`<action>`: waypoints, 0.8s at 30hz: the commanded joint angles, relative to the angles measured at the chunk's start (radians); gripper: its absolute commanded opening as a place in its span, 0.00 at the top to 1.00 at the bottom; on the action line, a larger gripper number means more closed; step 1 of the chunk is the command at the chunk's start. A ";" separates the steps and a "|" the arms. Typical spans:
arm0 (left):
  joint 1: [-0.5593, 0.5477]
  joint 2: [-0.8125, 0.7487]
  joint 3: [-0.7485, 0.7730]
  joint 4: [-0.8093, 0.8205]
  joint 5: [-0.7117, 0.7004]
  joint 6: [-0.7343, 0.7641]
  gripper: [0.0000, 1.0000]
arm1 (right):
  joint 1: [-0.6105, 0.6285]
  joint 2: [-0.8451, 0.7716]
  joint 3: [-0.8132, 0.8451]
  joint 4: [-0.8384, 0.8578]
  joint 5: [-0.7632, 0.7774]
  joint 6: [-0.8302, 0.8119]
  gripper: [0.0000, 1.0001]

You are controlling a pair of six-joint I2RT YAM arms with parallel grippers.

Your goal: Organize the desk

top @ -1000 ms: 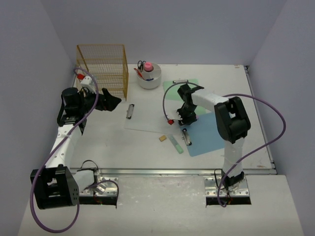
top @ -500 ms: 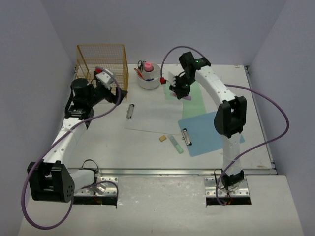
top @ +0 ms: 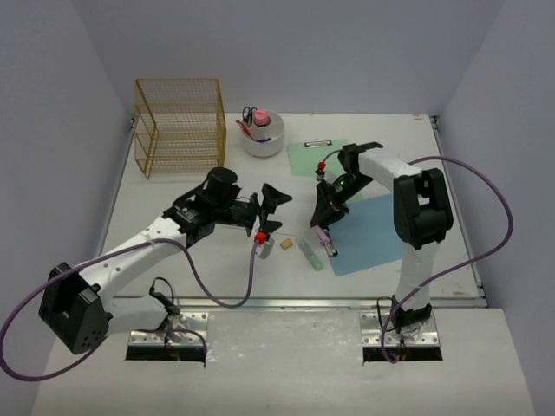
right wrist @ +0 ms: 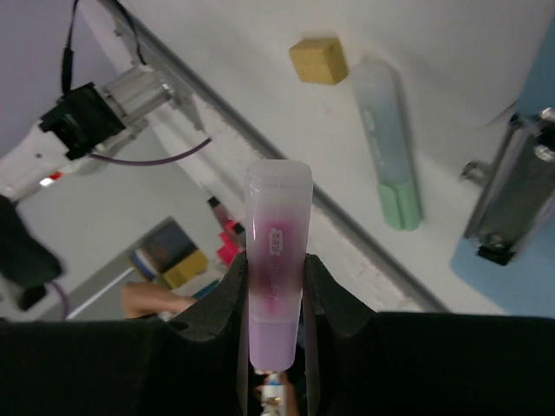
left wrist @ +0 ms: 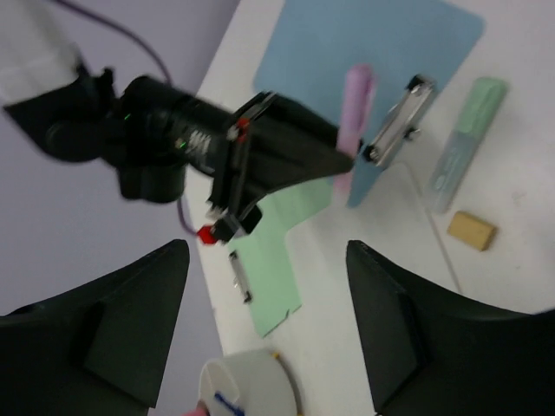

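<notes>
The desk (top: pixel 416 147) is a flat white tabletop spanning the space between pale lavender walls, with a metal rail (top: pixel 286 303) along its near edge. At its far left stands a boxy basket (top: pixel 178 126) of thin gold wire mesh. Right of it, over the desk's middle, the left gripper (left wrist: pixel 267 247) holds its wedge-shaped black fingers wide apart with nothing between them. Behind it sits a round white cup (top: pixel 262 137) holding pens and scissors. Nearer the front lie a small tan block (top: pixel 285 245) and a slim, translucent pale green tube (top: pixel 310 254), close but apart. Just beside them the right gripper (right wrist: pixel 276 264) is clamped around the lower end of a soft, glossy pink tube (right wrist: pixel 277 217), flat-ended and tilted. Below it lies a smooth blue clipboard (top: pixel 368 238) with a metal clip, and a green clipboard (top: pixel 316 158) behind that.
</notes>
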 commanded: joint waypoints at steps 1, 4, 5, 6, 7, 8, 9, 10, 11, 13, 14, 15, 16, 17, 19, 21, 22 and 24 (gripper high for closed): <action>-0.127 0.088 0.061 -0.182 0.023 0.228 0.35 | 0.002 -0.114 -0.061 0.065 -0.136 0.262 1.00; -0.213 0.179 0.154 -0.260 -0.003 0.221 0.42 | 0.002 -0.118 -0.109 0.065 -0.157 0.300 1.00; -0.235 0.214 0.192 -0.283 -0.005 0.207 0.44 | 0.002 -0.117 -0.121 0.063 -0.163 0.306 1.00; -0.256 0.250 0.230 -0.303 -0.008 0.194 0.45 | 0.002 -0.115 -0.132 0.062 -0.166 0.311 1.00; -0.264 0.269 0.247 -0.316 -0.010 0.191 0.45 | 0.002 -0.113 -0.131 0.059 -0.154 0.307 1.00; -0.274 0.292 0.260 -0.320 -0.010 0.181 0.45 | 0.002 -0.108 -0.121 0.053 -0.145 0.296 1.00; -0.278 0.303 0.280 -0.312 -0.010 0.172 0.45 | 0.002 -0.106 -0.115 0.044 -0.128 0.293 1.00; -0.278 0.304 0.281 -0.312 -0.010 0.164 0.45 | 0.002 -0.106 -0.112 0.044 -0.128 0.293 1.00; -0.287 0.326 0.303 -0.311 -0.011 0.156 0.45 | 0.002 -0.102 -0.108 0.042 -0.119 0.293 1.00; -0.299 0.351 0.332 -0.315 -0.014 0.148 0.45 | 0.002 -0.098 -0.102 0.040 -0.107 0.295 1.00; -0.302 0.358 0.340 -0.317 -0.015 0.146 0.45 | 0.002 -0.096 -0.101 0.040 -0.106 0.296 1.00; -0.305 0.365 0.346 -0.323 -0.019 0.148 0.47 | 0.002 -0.094 -0.099 0.039 -0.109 0.295 1.00; -0.310 0.375 0.353 -0.334 -0.029 0.152 0.49 | 0.002 -0.091 -0.098 0.037 -0.113 0.295 1.00; -0.313 0.385 0.362 -0.344 -0.037 0.155 0.50 | 0.003 -0.087 -0.097 0.036 -0.117 0.296 1.00; -0.315 0.402 0.376 -0.363 -0.051 0.154 0.53 | 0.002 -0.087 -0.095 0.036 -0.122 0.296 1.00; -0.315 0.424 0.393 -0.386 -0.070 0.154 0.54 | 0.002 -0.091 -0.095 0.033 -0.123 0.296 1.00; -0.315 0.432 0.399 -0.393 -0.079 0.153 0.54 | 0.002 -0.093 -0.095 0.033 -0.122 0.296 1.00; -0.315 0.456 0.419 -0.415 -0.097 0.139 0.58 | 0.002 -0.098 -0.095 0.030 -0.119 0.296 1.00</action>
